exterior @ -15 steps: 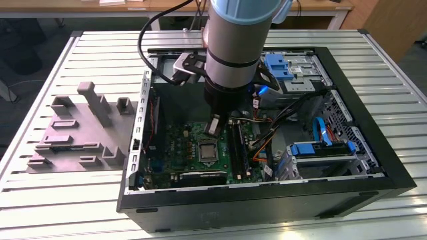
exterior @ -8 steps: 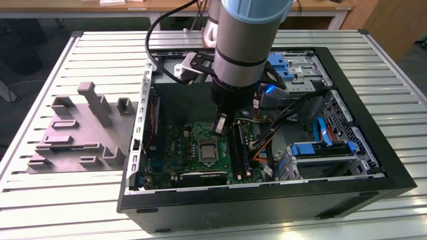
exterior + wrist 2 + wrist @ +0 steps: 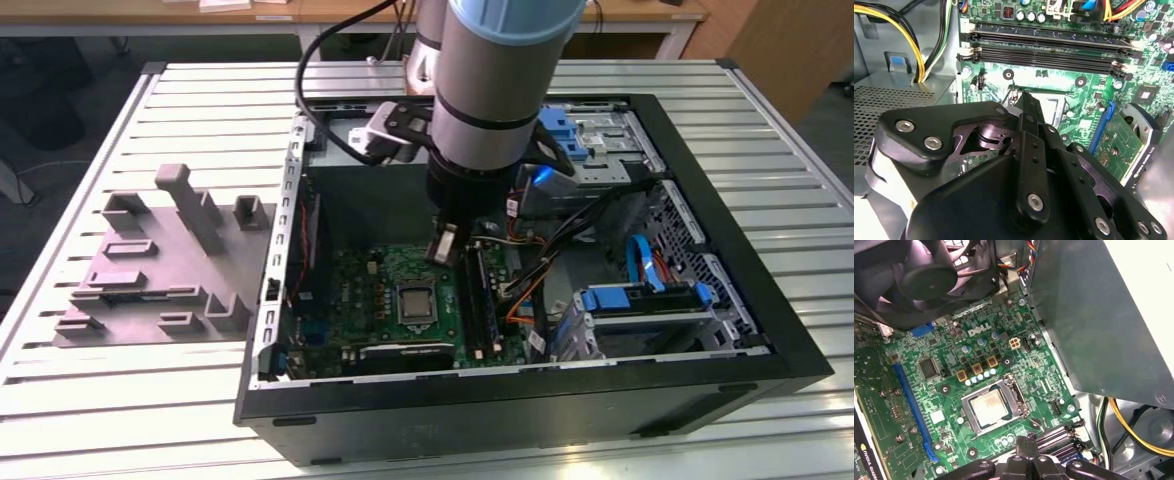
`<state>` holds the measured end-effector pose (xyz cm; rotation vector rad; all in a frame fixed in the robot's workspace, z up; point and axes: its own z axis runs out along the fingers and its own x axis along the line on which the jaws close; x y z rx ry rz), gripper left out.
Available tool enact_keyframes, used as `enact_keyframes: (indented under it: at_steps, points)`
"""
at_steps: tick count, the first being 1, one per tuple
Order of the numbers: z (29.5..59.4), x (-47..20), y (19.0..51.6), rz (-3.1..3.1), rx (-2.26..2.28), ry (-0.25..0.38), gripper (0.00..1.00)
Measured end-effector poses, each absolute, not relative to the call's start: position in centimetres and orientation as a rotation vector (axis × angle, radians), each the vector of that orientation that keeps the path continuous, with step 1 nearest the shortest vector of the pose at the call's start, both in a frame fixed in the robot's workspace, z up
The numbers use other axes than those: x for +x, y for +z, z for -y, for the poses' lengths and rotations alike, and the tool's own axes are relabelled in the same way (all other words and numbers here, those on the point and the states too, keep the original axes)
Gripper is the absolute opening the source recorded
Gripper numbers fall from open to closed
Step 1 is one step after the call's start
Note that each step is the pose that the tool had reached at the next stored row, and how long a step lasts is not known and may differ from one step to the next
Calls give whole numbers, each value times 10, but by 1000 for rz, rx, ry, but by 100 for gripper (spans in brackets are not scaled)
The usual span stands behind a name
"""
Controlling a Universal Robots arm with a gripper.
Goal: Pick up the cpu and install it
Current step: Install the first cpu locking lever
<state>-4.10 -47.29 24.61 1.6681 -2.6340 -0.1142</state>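
- Exterior view: the arm reaches down into an open computer case (image 3: 747,330) on a slatted table (image 3: 107,400). The gripper (image 3: 447,245) hangs above the green board (image 3: 360,300), close to the socket (image 3: 416,303). A grey tray (image 3: 147,270) lies outside the case on the exterior view's left; cables (image 3: 561,250) and blue drive brackets (image 3: 641,298) crowd the right.
- Second wrist view: the gripper (image 3: 1026,102), fingers together and holding nothing, blocks most of the socket (image 3: 1054,107); black memory slots (image 3: 1046,47) lie beyond.
- First wrist view: the cpu (image 3: 990,406) sits in the socket (image 3: 993,406), a fan (image 3: 929,277) overhead, yellow wires (image 3: 1126,422) beside.
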Motion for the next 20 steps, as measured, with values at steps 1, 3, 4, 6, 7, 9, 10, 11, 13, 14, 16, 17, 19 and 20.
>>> enact_keyframes:
  at_steps: [1, 3, 4, 6, 7, 9, 10, 11, 13, 14, 16, 17, 19, 20]
  points:
    - [473, -41, 246, 2635, 1669, -117, 11]
    - [473, -40, 247, 2638, 1671, -125, 11]
    - [473, -40, 247, 2640, 1672, -130, 11]
    - [473, -40, 248, 2645, 1676, -138, 11]
    - [473, -40, 248, 2647, 1678, -142, 11]
    - [472, -40, 249, 2649, 1679, -143, 11]
    - [472, -39, 249, 2649, 1679, -143, 11]
    - [471, -38, 249, 2649, 1679, -143, 11]
    - [468, -37, 249, 2649, 1679, -143, 11]
    - [467, -36, 249, 2649, 1679, -143, 11]
    - [463, -34, 249, 2649, 1679, -143, 11]
    - [461, -34, 249, 2649, 1679, -143, 11]
    - [458, -33, 248, 2649, 1679, -143, 11]
    - [457, -33, 248, 2649, 1679, -143, 11]
